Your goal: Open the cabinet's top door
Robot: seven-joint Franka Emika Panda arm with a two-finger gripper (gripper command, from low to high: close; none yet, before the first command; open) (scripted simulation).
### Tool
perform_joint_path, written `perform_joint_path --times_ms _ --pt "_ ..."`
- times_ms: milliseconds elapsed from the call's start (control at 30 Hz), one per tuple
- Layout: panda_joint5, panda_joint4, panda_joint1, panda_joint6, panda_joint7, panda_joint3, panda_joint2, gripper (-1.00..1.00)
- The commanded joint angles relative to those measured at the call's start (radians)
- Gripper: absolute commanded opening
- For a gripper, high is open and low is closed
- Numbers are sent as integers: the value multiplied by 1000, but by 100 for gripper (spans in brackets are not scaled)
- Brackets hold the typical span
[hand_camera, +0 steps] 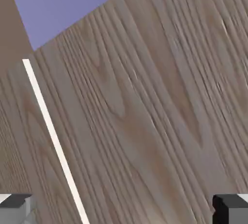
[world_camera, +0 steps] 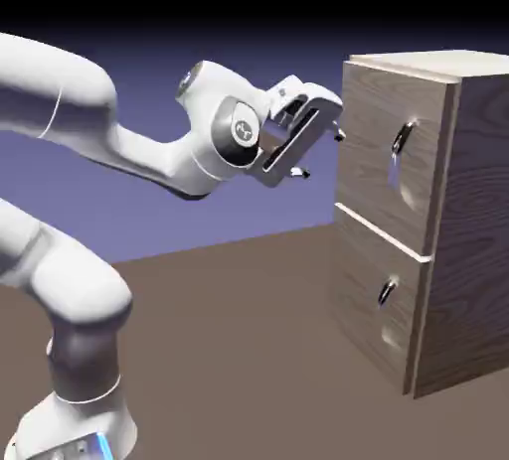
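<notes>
Exterior view: The white robot arm [world_camera: 70,85] is reaching from the exterior view's left toward the cabinet [world_camera: 477,165], which is standing at the exterior view's right on the brown surface [world_camera: 219,349]. The gripper [world_camera: 323,155] is hanging tilted in front of the upper part of the cabinet, near its front face; its two fingertips are standing wide apart, one higher and one lower, with nothing between them. The top door [world_camera: 373,135], a squarish wood-grain panel, is forming the upper front of the cabinet and is lying closed. Its curved dark handle [world_camera: 402,140] is standing upright, slightly slanted, to the exterior view's right of the gripper and apart from it. A pale seam [world_camera: 383,232] is separating this door from the lower panel [world_camera: 373,299], which is carrying a smaller dark handle [world_camera: 387,293].

Hand view: The wood grain of the cabinet's front is filling most of the frame, running diagonally. The pale seam is slanting from the upper left down to the bottom edge, with the top door occupying the larger area to its right. A wedge of blue-violet backdrop [hand_camera: 68,5] is showing at the upper left, beside a strip of brown. The two grey fingertips are appearing at the bottom corners, widely separated, with only the wood face showing between them.
</notes>
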Motion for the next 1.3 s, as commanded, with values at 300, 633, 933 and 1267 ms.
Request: perform_joint_path --times_ms 300,633,933,1267 --pt "-435 46 149 -41 -180 -172 -83 100" --pt "-870 93 299 -82 -359 -343 -166 100" --pt "-1261 135 433 -119 -521 -497 -241 100" --pt "-1696 181 582 -160 -701 -669 -324 100"
